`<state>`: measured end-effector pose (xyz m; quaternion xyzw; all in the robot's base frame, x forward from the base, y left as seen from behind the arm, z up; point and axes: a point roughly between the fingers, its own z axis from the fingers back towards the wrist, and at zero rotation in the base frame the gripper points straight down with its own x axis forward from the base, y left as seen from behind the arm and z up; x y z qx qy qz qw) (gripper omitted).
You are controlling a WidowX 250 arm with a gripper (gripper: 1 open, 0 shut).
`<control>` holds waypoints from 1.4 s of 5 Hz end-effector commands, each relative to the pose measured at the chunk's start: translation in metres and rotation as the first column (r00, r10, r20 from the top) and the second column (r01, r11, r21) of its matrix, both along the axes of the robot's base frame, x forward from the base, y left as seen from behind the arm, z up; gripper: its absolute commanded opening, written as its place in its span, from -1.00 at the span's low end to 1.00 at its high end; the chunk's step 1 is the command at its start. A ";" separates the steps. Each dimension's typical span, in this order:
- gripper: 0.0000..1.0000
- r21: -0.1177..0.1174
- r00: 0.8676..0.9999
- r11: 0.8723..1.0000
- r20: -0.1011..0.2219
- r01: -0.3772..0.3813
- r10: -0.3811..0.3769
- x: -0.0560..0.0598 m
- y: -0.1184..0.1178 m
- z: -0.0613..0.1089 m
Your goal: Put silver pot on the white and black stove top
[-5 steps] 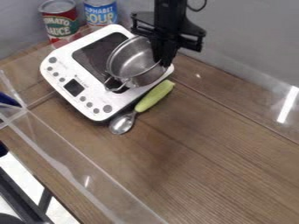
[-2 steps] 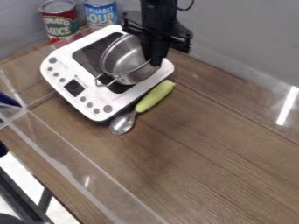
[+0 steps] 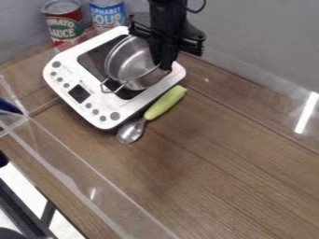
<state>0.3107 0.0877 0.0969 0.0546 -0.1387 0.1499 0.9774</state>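
The silver pot [image 3: 129, 63] hangs tilted over the right part of the white and black stove top [image 3: 75, 77], its open side facing the camera. My gripper [image 3: 163, 58] comes down from above and is shut on the pot's right rim. The pot's lower edge sits close to the black glass; I cannot tell whether it touches. The stove's front panel with buttons faces the lower left.
A metal spoon [image 3: 132, 130] with a yellow-green handle [image 3: 165, 103] lies just in front of the stove. Two labelled cans [image 3: 62, 22] stand behind the stove at the back left. A transparent barrier [image 3: 50, 159] runs along the table's front left.
The gripper with the pot moved left and slightly back over the stove's black centre between the oldest frame and now. No visible change over the last half second.
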 end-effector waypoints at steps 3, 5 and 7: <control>-1.00 0.037 0.999 0.999 0.037 -0.016 0.014 0.005 0.022 0.025; -1.00 0.068 0.998 0.996 0.035 -0.060 0.058 0.008 0.035 0.012; -1.00 0.099 0.998 0.993 0.032 -0.063 0.060 0.005 0.039 -0.007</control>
